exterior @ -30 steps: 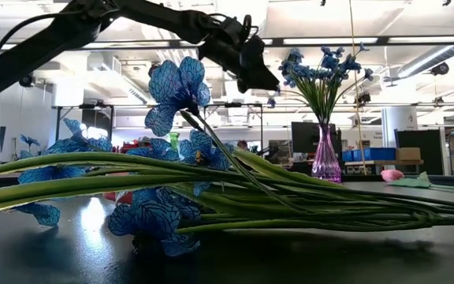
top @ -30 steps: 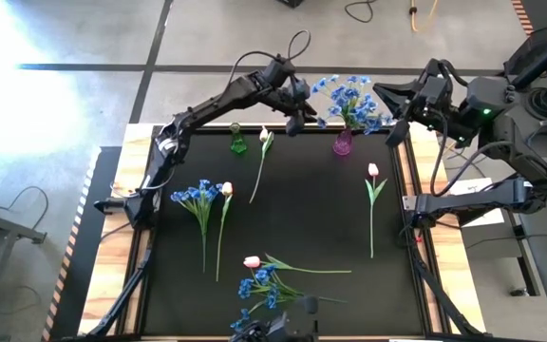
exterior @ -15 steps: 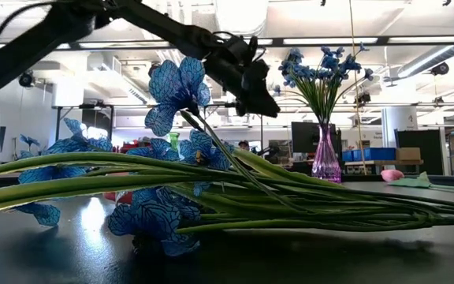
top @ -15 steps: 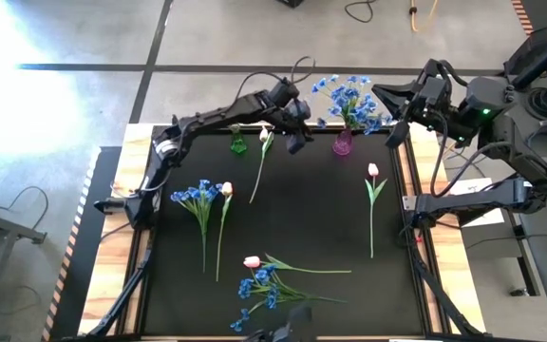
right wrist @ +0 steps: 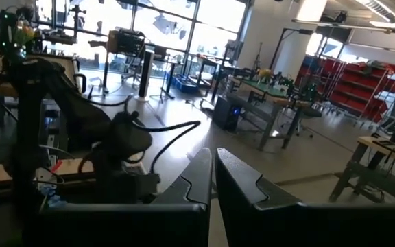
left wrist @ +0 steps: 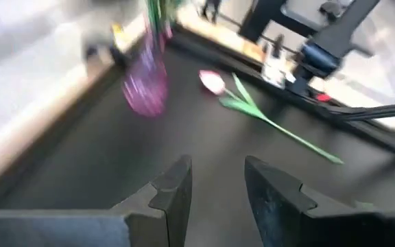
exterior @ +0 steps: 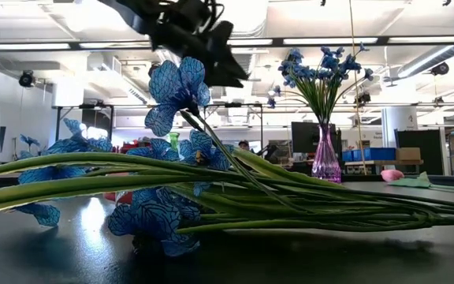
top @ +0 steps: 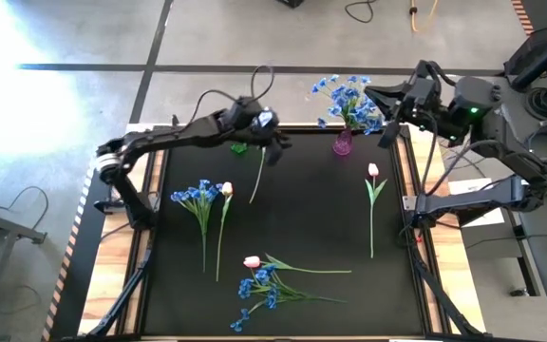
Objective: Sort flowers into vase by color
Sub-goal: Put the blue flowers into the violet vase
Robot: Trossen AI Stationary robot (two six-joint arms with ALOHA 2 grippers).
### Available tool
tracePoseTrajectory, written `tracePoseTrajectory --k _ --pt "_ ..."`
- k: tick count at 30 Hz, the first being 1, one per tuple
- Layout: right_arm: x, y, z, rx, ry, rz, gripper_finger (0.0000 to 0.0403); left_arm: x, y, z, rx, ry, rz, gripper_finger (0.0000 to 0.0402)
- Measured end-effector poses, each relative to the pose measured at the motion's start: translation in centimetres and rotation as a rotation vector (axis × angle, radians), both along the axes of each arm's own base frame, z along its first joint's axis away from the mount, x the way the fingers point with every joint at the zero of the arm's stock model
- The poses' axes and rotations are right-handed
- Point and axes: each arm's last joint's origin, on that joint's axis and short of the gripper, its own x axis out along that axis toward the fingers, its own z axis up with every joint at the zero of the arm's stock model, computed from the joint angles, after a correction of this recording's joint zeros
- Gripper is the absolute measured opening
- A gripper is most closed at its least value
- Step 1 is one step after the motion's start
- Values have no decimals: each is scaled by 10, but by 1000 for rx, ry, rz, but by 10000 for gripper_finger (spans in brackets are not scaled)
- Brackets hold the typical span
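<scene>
Swinging back from the purple vase [top: 342, 143], our left gripper [top: 275, 152] now hangs empty with its fingers parted, above the white tulip [top: 260, 161] beside the green vase [top: 239, 145]. A second ago it hovered by the blue bunch [top: 349, 101] already standing in that purple vase, so we judge one flower delivered and the next pick beginning. Our right gripper [top: 385, 135] waits, fingers nearly together, at the mat's far right corner. Mid-mat lies open; remaining flowers [top: 269, 280] lie spread around it.

The right end effector [right wrist: 213, 180], fingers nearly together, faces the left arm [right wrist: 81, 116] and room.
</scene>
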Motion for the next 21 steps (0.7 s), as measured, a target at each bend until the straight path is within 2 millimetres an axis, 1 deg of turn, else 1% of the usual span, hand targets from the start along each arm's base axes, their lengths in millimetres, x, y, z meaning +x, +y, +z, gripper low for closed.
tracePoseTrajectory --k 2,6,9,11,14,17,19,21 --pt "5 -2 -2 4 13 0 13 -6 -8 -10 -135 12 3 120" --pt "14 -5 -6 12 36 0 13 -11 -18 -31 -219 58 13 116" --pt "21 -7 -9 17 52 0 13 -16 -31 -40 -144 52 86 99" --pt "25 -8 -11 23 62 0 13 -22 -42 -37 -76 18 146 81" --pt "30 -10 -14 45 66 -1 13 -37 -59 -39 -8 7 243 52" --pt "36 -11 -16 74 67 2 13 -56 -77 -40 49 -5 287 29" --pt "40 -10 -19 103 77 17 13 -69 -85 -37 80 -30 297 15" --pt "44 -8 -23 143 91 46 13 -84 -89 -36 95 -48 327 4"
